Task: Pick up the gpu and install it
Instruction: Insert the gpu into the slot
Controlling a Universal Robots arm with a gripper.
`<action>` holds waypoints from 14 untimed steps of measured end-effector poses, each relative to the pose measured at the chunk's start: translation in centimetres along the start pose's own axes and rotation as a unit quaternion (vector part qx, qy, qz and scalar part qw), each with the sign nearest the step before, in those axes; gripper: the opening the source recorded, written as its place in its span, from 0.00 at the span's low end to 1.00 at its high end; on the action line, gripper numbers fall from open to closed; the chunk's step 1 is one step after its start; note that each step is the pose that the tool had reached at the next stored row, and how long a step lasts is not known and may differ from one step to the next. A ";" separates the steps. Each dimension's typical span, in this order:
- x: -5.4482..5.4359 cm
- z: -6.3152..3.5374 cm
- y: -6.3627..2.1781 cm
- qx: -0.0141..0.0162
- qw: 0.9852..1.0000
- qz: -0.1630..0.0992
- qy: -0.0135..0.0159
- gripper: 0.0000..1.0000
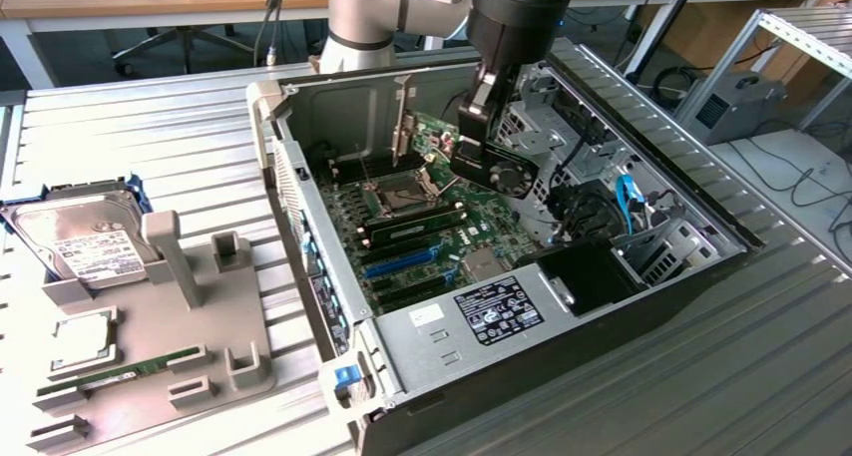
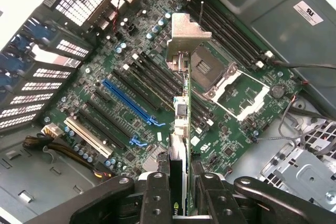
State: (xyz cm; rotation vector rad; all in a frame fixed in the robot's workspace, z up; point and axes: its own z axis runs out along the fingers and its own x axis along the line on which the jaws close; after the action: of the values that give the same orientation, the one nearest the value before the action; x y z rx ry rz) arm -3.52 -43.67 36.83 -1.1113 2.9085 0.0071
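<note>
The gpu [image 1: 510,170] hangs inside the open computer case [image 1: 286,147], above the green motherboard [image 1: 460,241]; its black fan faces the exterior camera. My gripper [image 1: 477,137] is shut on its upper edge. In the wrist view the gpu [image 2: 181,124] appears edge-on, held between my two black fingers [image 2: 157,198], and its silver bracket [image 2: 187,34] points away from the camera. The card floats over the row of expansion slots, near the long blue slot [image 2: 131,102] and beside the CPU socket [image 2: 220,74]. It touches no slot.
Left of the case, a grey fixture tray [image 1: 200,321] carries a hard drive [image 1: 83,244], a CPU chip [image 1: 83,338] and a RAM stick [image 1: 120,371]. Inside the case are cables [image 2: 63,148], a drive cage [image 1: 672,251] and RAM slots [image 2: 231,30].
</note>
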 end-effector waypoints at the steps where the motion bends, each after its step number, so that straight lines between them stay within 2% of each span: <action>1: 0.0 0.00 0.00 0.000 1.000 -0.001 0.000 0.26; 14: 0.0 0.01 0.00 -0.001 1.000 -0.020 0.000 0.26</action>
State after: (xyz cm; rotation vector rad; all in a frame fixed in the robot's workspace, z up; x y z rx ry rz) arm -3.52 -43.67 36.82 -1.1685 2.8861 0.0080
